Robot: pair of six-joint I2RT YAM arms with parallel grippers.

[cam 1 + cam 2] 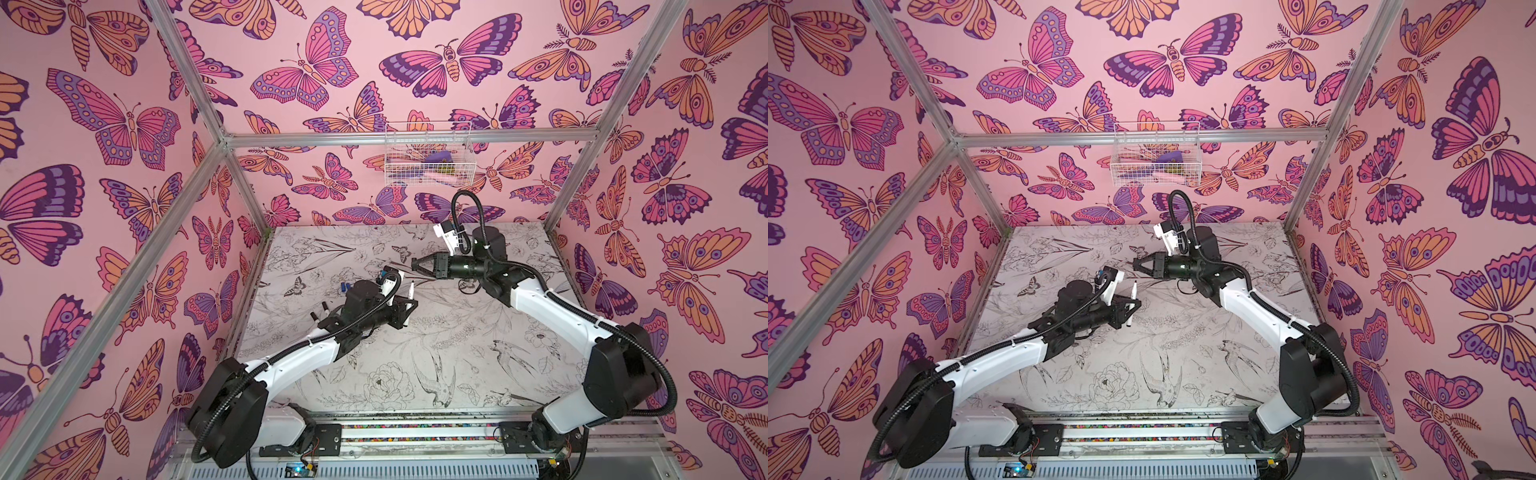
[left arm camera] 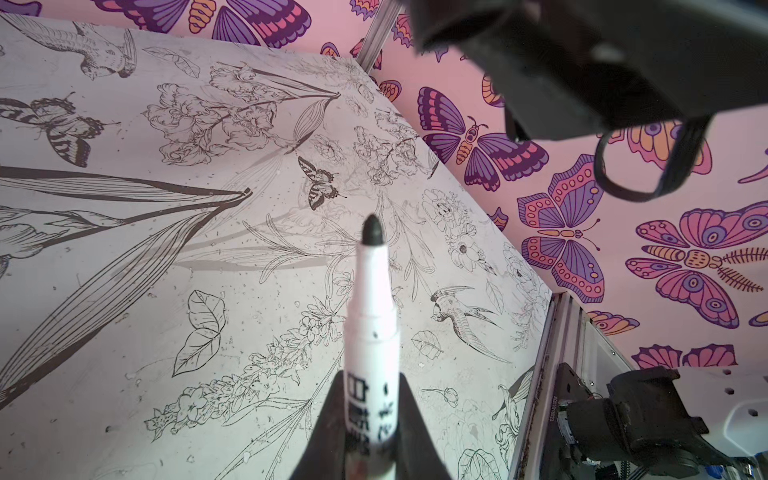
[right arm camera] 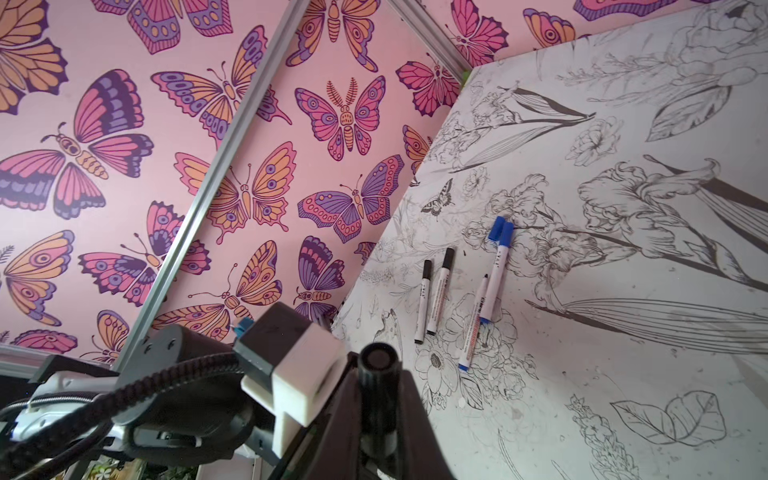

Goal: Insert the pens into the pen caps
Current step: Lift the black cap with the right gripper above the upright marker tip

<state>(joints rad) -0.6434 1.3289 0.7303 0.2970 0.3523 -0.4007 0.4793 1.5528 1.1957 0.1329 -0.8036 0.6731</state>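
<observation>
Uncapped black-tipped pen (image 2: 371, 307) gripped by left gripper (image 2: 370, 378), barrel print not legible, black cap (image 3: 379, 360) gripped by right gripper (image 3: 379, 380).

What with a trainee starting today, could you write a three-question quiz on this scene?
1. True or false: the pen in the left tool is capped.
2. The right tool grips: A) a blue cap, B) a black cap, C) nothing.
3. Fill in: ____ pens lie on the table in the right wrist view.

Key:
1. False. Its black tip is bare.
2. B.
3. Four: two black-capped, one blue-capped and one uncapped.
</observation>
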